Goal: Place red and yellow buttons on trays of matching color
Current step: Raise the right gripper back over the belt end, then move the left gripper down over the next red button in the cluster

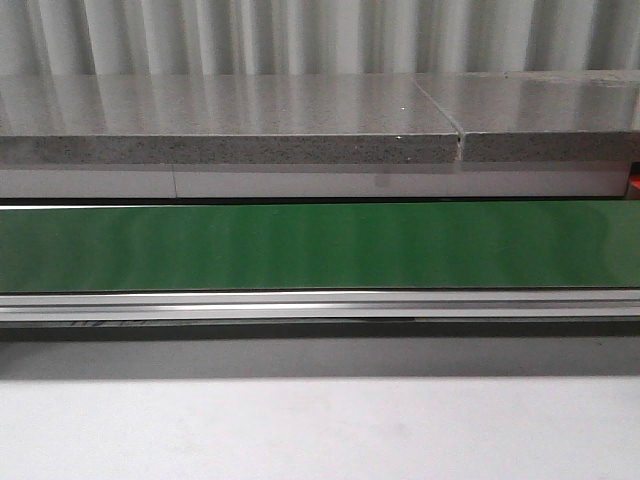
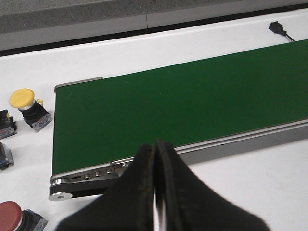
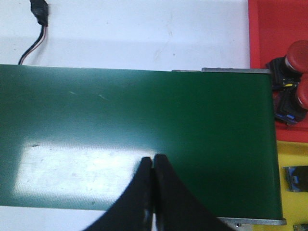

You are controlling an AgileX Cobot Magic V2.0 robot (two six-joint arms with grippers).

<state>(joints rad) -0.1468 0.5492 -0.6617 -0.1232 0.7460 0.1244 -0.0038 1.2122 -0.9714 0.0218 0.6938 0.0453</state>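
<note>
My left gripper (image 2: 155, 192) is pinched closed on nothing, hanging above the near edge of the green belt (image 2: 178, 103); my right gripper (image 3: 153, 192) is the same, fingers pressed together, empty, over the belt's other end. Out to my left, on the white table, a yellow button (image 2: 24, 99) and a red button (image 2: 12, 215) wait unsorted; to my right, the red tray (image 3: 274, 29) already holds red buttons (image 3: 299, 53), the yellow tray (image 3: 293, 156) just beside it. The risk, as I judge it: dropping onto a button with the jaws closed would knock it over or shove it away; I must spread them first.
</note>
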